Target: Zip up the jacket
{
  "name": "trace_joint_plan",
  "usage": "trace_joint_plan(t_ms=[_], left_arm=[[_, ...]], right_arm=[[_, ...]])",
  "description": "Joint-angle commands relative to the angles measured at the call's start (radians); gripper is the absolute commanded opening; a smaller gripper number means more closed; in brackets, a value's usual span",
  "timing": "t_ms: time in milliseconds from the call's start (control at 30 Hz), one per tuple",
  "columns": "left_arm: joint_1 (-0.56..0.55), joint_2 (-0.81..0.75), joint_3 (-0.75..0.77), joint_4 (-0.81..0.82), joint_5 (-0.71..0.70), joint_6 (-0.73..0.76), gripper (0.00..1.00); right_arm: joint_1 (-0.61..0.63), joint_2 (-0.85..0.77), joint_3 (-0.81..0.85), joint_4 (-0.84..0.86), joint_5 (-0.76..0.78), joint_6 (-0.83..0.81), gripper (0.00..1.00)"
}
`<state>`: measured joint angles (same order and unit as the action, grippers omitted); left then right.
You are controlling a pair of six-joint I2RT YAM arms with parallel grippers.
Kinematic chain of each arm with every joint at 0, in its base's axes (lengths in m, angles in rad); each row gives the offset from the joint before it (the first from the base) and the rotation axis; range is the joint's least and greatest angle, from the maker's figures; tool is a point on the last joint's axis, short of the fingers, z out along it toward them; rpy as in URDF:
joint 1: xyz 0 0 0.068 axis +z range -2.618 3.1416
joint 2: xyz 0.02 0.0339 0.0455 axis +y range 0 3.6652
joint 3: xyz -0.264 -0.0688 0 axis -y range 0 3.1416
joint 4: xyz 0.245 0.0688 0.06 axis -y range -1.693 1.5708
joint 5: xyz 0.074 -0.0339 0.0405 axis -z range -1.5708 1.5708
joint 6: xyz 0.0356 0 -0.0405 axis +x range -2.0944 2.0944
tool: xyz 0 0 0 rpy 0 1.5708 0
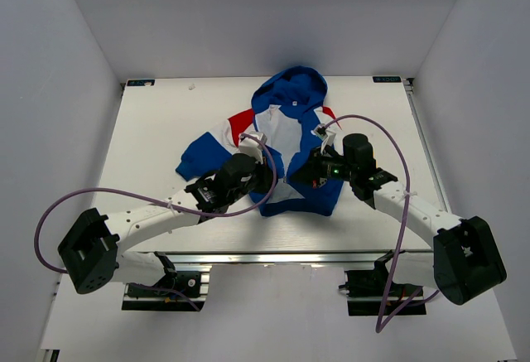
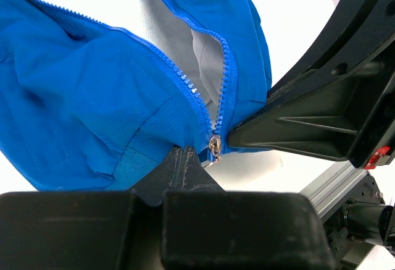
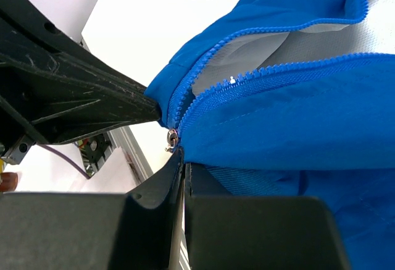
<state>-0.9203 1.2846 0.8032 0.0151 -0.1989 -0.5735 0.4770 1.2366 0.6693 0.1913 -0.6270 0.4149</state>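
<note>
White tabletop (image 1: 157,113): the left claw (image 2: 182,159) and right claw (image 3: 180,159) are each clenched on the hem (image 2: 133,165) of the jacket (image 1: 315,200), either side of the zipper slider (image 2: 215,145), seemingly to steady it. It lies open mid-tabletop, hood (image 1: 291,87) farthest away.

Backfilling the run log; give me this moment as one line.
jacket: front open | zipper slider: at hem | left gripper: shut on hem | right gripper: shut on hem | zip: not pulled yet

Table (image 1: 157,113) sides free — jacket (image 1: 286,130) central
</note>
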Motion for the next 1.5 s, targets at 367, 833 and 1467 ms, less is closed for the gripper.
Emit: trace_joint_plan(t_ms=[367, 833, 1467], left_arm=[[-0.006, -0.045, 0.007, 0.005, 0.032, 0.011, 0.0], [-0.006, -0.048, 0.008, -0.058, 0.197, 0.124, 0.0], [-0.006, -0.07, 0.001, -0.083, 0.279, 0.165, 0.0]], right_arm=[[-0.003, -0.011, 0.023, 0.086, 0.018, 0.025, 0.0], [-0.006, -0.02, 0.038, 0.063, 0.016, -0.034, 0.0], [0.0, -0.009, 0.055, 0.007, -0.142, -0.176, 0.0]])
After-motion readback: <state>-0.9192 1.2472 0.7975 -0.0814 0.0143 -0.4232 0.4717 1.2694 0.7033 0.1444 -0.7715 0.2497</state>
